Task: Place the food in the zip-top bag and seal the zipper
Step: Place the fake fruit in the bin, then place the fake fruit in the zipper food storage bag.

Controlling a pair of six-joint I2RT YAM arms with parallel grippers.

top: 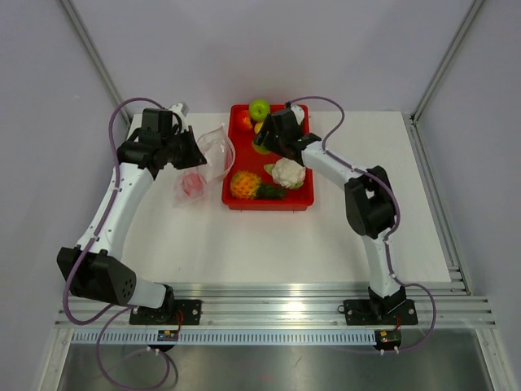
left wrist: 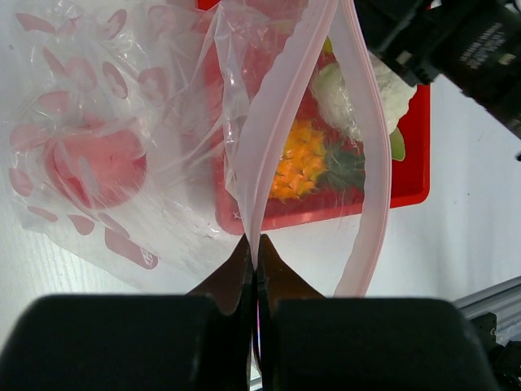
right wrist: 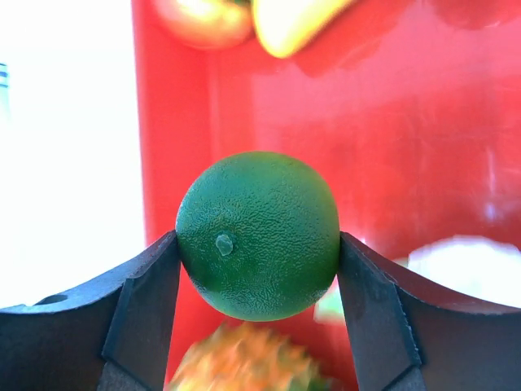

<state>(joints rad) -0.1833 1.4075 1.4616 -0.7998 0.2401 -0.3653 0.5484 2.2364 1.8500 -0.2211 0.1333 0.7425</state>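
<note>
– Upper left of the table in the overhead view: what is the bag (top: 213, 153) like?
– Clear and crinkly, printed with pink blobs, with a pale pink zipper (left wrist: 281, 114) along its mouth. The mouth gapes in a narrow loop. One red fruit (left wrist: 94, 167) lies inside, at the left of the left wrist view.
– And the left gripper (left wrist: 255, 265)?
– Pressed tight on one side of the zipper, bottom centre of that view. The other side bows away to the right.
– The right gripper (right wrist: 257, 244)?
– Part-way open, its fingers (right wrist: 142, 301) clamped on either side of a dark green round fruit (right wrist: 257, 220) with pebbled skin and a small stem nub.
– What is hard to make out?
– That fruit is held clear of the floor of the red tray (top: 269, 204), but from overhead the gripper covers part of it. The pineapple (top: 244, 185) is a blur at the bottom of the right wrist view, and a yellow fruit (right wrist: 293, 20) is cut off at the top. Through the bag's loop the pineapple and cauliflower (top: 288, 173) look hazy.
– Bag against green fruit?
– Apart. The bag sits just beside the tray's left edge, and the fruit is over the tray's upper half.
</note>
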